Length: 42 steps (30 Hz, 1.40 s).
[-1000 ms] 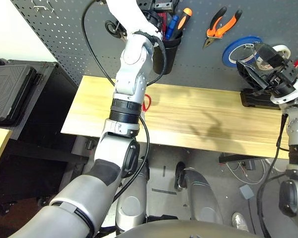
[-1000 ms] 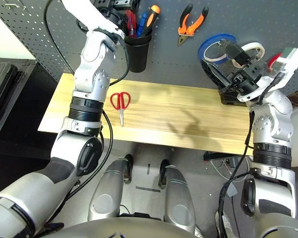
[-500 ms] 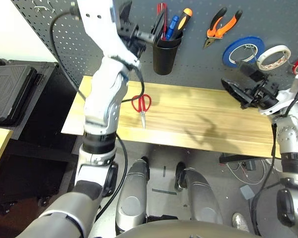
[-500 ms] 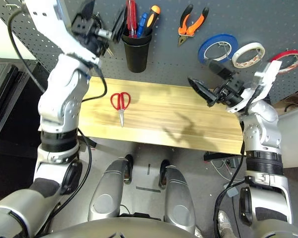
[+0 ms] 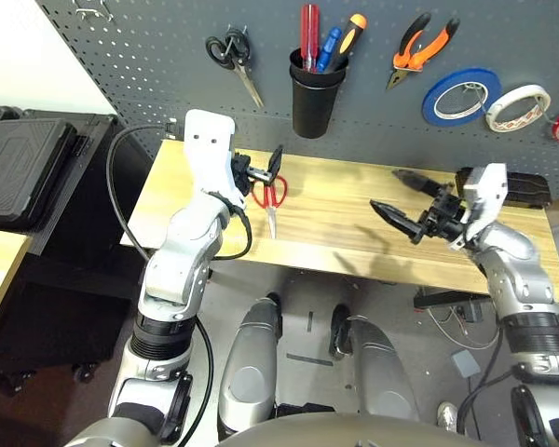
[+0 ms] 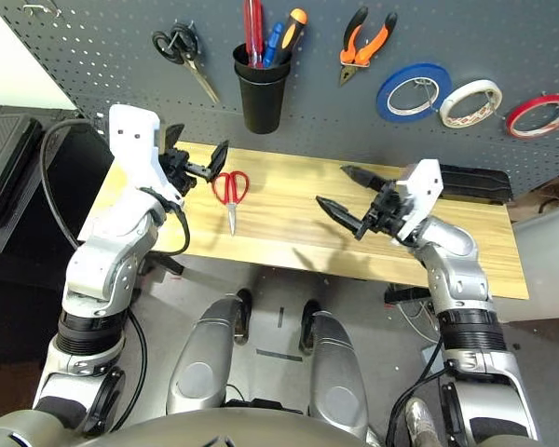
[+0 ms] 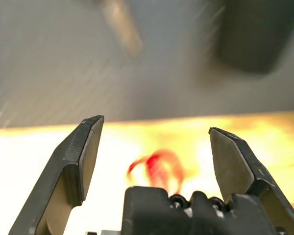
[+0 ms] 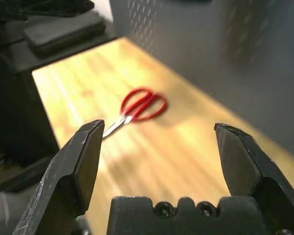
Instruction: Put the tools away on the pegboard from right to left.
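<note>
The red-handled scissors [image 6: 228, 192] lie flat on the counter [image 6: 289, 244], the last tool off the pegboard [image 6: 93, 37]; the red tape ring [image 6: 538, 115], pliers [image 6: 365, 42] and red screwdriver [image 6: 252, 28] are already stowed. The step in hand appears to be fetching the scissors. The left hand [image 6: 194, 164], fingers spread and empty, hovers still high above their red loops; the right hand [image 6: 347, 196], also spread and empty, is well apart from them. The next move likely calls for lowering and pinching the handles. A second earlier both hands were up at the pegboard; they have since dropped toward the counter.
</note>
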Tool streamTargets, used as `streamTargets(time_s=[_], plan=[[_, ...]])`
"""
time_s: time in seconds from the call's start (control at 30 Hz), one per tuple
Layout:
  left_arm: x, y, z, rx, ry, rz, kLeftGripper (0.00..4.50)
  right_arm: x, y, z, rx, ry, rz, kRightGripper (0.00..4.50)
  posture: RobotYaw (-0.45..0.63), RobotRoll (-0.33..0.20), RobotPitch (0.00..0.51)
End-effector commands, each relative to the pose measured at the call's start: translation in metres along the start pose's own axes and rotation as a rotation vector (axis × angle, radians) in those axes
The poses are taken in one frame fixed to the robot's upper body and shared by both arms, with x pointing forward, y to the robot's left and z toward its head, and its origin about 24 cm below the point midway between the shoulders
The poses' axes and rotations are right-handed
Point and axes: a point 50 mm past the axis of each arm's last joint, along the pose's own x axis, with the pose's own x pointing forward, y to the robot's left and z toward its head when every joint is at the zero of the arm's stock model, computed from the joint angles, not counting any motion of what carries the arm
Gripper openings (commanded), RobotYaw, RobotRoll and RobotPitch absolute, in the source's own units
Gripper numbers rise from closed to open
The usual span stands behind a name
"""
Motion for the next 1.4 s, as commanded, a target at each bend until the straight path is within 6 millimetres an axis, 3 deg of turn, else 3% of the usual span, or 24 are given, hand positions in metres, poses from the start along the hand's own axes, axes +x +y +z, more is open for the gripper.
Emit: streamTargets(time_s=[0.03, 0.37, 0.5, 0.87, 1.13, 1.4], plan=[[0.003, -0.003, -0.022, 0.002, 0.111, 0.025, 4.46, 0.001, 0.007, -0.016, -0.006, 0.067, -0.008, 4.50, 0.28, 0.000, 0.358], [0.022, -0.001, -0.067, -0.017, 0.323, 0.100, 4.46, 0.019, 0.030, -0.051, 0.007, 0.163, -0.121, 4.50, 0.29, 0.000, 0.388], [0.034, 0.003, -0.075, -0.035, 0.360, 0.118, 4.46, 0.026, 0.040, -0.058, 0.012, 0.184, -0.143, 4.50, 0.27, 0.000, 0.397], [0.059, 0.010, -0.083, -0.065, 0.375, 0.151, 4.46, 0.035, 0.053, -0.067, 0.020, 0.213, -0.198, 4.50, 0.24, 0.000, 0.414], [0.075, 0.001, -0.080, -0.098, 0.359, 0.132, 4.46, 0.034, 0.060, -0.072, 0.022, 0.233, -0.224, 4.50, 0.21, 0.000, 0.418], [0.077, 0.003, -0.099, -0.079, 0.444, 0.149, 4.46, 0.040, 0.058, -0.058, -0.012, 0.197, -0.271, 4.50, 0.16, 0.000, 0.403]])
